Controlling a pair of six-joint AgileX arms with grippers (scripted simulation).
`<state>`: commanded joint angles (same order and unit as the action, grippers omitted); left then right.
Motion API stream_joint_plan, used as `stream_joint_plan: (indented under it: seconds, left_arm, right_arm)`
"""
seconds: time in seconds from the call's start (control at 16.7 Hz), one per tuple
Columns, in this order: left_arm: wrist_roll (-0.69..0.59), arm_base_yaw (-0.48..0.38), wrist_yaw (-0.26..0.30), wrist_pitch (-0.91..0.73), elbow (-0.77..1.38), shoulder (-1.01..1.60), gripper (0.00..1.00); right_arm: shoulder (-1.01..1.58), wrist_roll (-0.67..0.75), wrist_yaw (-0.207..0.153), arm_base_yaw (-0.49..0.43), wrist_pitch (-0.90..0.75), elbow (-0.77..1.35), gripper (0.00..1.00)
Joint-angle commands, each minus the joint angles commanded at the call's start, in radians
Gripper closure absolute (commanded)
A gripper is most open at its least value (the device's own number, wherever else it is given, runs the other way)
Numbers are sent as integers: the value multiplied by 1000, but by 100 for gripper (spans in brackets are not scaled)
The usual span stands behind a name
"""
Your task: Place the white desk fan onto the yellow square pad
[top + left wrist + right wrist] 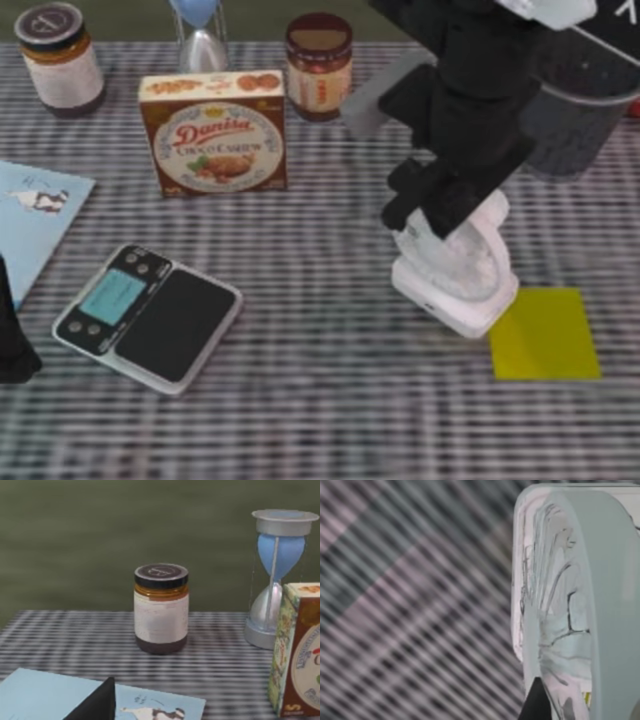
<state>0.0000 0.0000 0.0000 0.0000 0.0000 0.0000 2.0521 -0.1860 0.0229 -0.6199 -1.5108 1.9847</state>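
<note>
Fan: white desk fan (462, 275) stands on the striped table (320, 420), right of centre, its base corner just touching the far-left corner of the yellow square pad (545, 333). Not on the pad yet.
Pad: flat, bare, to the fan's right & slightly nearer the front edge.
R arm: right gripper (440, 205) is down over the fan's top/back; arm body hides the fingers from above. Wrist cam shows the grille (560, 610) very close, one dark fingertip (536, 702) at its lower edge. Can't tell if it's clamped or loose.
L arm: left gripper (12, 335) parked at table's left edge by the blue booklet (35, 215); finger state not visible.
Step, my read: grasp or start of carry.
Doing it well: confirm firm hold, lift base clear of the cloth, short shift right & toward front, keep fan upright, centre base on pad, lower flat before release.
Risk: dragging could shove the pad.
</note>
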Motion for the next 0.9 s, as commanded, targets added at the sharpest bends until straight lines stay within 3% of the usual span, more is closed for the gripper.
stream_joint_plan:
  seconds: [0.24, 0.72, 0.9]
  left_arm:
    - [0, 0, 0, 0, 0, 0, 0]
    - [0, 0, 0, 0, 0, 0, 0]
    - [0, 0, 0, 0, 0, 0, 0]
  right_arm:
    - [-58, -183, -7, 44, 20, -84, 100]
    - [-256, -770, -29, 176, 100, -341, 100]
    - [-315, -926, -35, 215, 124, -425, 100]
